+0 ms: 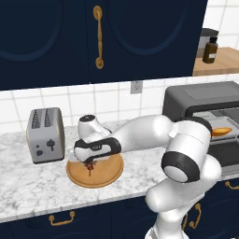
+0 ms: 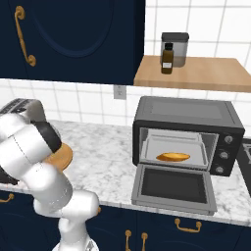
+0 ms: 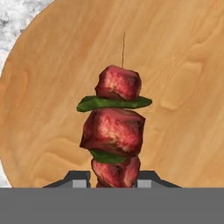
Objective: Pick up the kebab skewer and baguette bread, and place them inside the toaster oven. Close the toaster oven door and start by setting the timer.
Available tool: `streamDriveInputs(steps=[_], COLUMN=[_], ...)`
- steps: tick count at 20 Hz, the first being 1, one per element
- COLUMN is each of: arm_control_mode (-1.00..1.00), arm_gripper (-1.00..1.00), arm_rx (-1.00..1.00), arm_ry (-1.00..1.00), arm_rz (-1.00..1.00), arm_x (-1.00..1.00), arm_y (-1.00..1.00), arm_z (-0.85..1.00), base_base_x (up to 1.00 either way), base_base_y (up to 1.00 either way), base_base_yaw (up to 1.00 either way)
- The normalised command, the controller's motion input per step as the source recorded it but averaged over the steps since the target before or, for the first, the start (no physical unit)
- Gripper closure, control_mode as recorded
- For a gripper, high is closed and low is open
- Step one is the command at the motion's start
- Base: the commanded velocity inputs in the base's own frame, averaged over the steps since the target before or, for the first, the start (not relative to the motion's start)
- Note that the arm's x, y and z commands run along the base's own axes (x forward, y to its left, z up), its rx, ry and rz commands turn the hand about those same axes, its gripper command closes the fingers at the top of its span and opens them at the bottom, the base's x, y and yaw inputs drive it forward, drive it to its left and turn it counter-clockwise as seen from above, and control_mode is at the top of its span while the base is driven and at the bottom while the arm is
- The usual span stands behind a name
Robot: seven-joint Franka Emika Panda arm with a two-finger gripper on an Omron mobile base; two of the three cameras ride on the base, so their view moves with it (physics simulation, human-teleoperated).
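Observation:
The kebab skewer [image 3: 113, 131], dark red chunks with green slices on a thin stick, points away from the hand over a round wooden board [image 3: 183, 87]. My gripper [image 3: 113, 179] is shut on its lowest chunk, one fingertip on each side. In the left base view the gripper [image 1: 88, 163] hangs low over the board [image 1: 107, 176] with the skewer [image 1: 89, 170] under it. The baguette bread [image 2: 172, 157] lies on the rack inside the toaster oven [image 2: 186, 115]. The toaster oven door [image 2: 171, 185] is dropped open and flat over the counter edge.
A silver two-slot toaster [image 1: 45, 134] stands left of the board. Above the oven, a wooden shelf [image 2: 206, 73] holds a brown bottle [image 2: 167, 59] and a dark canister [image 2: 175, 46]. Dark blue cabinets hang over the marble counter [image 2: 108, 147].

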Motion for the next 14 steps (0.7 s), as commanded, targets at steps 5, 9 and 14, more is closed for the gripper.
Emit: streamDriveInputs(steps=[5, 9, 14], arm_control_mode=[-1.00, -1.00, -1.00], arm_gripper=[1.00, 1.00, 1.00], arm_rx=[0.01, 0.02, 0.05], arm_ry=[-0.06, -0.10, -0.08], arm_rz=[-0.18, -0.23, -0.23], arm_x=[-0.55, -0.51, -0.70], arm_y=[-0.61, -0.89, -0.94], arm_z=[0.87, 0.59, 0.64], base_base_x=[0.00, 0.00, 0.00], base_base_y=[0.00, 0.00, 0.00], base_base_yaw=[0.00, 0.00, 0.00])
